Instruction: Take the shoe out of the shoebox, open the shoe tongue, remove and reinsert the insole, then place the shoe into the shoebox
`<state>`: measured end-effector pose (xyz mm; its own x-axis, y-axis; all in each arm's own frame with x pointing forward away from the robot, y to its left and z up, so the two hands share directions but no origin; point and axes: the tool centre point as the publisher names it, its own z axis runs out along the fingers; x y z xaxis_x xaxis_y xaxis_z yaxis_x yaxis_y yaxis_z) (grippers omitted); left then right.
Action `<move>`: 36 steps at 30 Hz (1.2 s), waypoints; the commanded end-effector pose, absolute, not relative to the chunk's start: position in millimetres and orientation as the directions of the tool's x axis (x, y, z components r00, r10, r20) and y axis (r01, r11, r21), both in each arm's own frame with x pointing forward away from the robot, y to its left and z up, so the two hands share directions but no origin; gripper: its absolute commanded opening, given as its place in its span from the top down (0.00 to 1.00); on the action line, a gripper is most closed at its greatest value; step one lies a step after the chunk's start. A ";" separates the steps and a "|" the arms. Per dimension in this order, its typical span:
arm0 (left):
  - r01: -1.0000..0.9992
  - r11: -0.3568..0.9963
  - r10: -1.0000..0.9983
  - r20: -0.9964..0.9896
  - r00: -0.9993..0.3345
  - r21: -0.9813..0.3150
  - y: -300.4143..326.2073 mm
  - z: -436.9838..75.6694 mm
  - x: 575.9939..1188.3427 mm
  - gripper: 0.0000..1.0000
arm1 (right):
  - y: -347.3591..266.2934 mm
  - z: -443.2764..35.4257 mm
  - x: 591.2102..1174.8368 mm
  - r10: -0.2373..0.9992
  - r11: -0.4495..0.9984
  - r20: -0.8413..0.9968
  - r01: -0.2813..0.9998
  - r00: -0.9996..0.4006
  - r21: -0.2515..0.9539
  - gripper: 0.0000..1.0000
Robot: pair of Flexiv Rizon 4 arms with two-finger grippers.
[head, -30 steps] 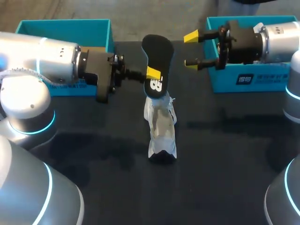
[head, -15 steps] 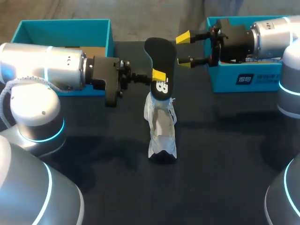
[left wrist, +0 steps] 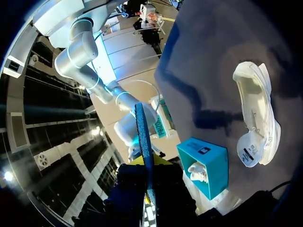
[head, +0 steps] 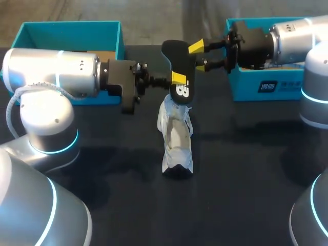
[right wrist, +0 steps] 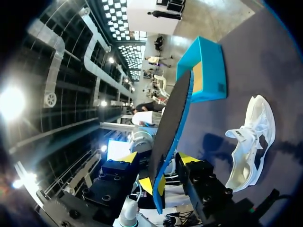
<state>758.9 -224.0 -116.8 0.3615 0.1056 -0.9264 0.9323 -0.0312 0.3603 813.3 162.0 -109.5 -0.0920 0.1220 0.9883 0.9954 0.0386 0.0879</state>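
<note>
Fingers of the left gripper (head: 177, 79) pinch the insole (head: 178, 55) above the shoe (head: 177, 138); the right gripper (head: 198, 55) straddles it, half open and closing. Insole's out, so a handover, then reinsertion, looks next.

head view | right shoebox (head: 246, 89) | mostly hidden behind right arm (head: 292, 38)

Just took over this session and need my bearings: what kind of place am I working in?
Probably a robot test bench for shoe handling: a dark table, two blue shoeboxes, a white shoe, its insole held by the left end effector.
</note>
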 end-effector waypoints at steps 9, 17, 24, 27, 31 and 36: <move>0.932 -0.029 0.102 -0.926 0.363 0.362 -228.7 -120.9 763.0 1.00 | 171.2 -115.3 816.5 0.112 0.046 0.990 0.996 -0.087 0.083 0.75; 0.930 -0.045 0.096 -0.925 0.367 0.365 -233.8 -121.8 763.1 1.00 | 172.6 -118.4 817.7 0.105 0.043 0.991 0.996 -0.086 0.081 0.97; 0.942 -0.048 0.100 -0.937 0.335 0.332 -232.4 -121.6 762.6 0.91 | 171.1 -121.0 815.7 0.108 0.014 0.990 0.996 -0.087 0.086 1.00; 0.947 -0.041 0.108 -0.941 0.322 0.319 -228.1 -120.0 761.1 0.00 | 169.0 -123.8 815.9 0.107 -0.001 0.991 0.996 -0.085 0.086 1.00; 0.951 -0.046 0.132 -0.942 0.308 0.305 -219.0 -119.0 759.1 0.00 | 167.8 -128.8 817.0 0.107 -0.008 0.991 0.997 -0.080 0.081 1.00; 0.955 -0.035 0.166 -0.940 0.297 0.296 -205.6 -119.2 760.8 0.00 | 165.2 -133.8 818.3 0.112 -0.014 0.991 0.997 -0.070 0.072 1.00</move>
<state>765.4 -217.8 -123.4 0.3045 0.1490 -0.9408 0.9525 -0.0371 0.3024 818.6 165.0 -131.4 -0.0702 0.1133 0.9911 0.9973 -0.0121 0.0720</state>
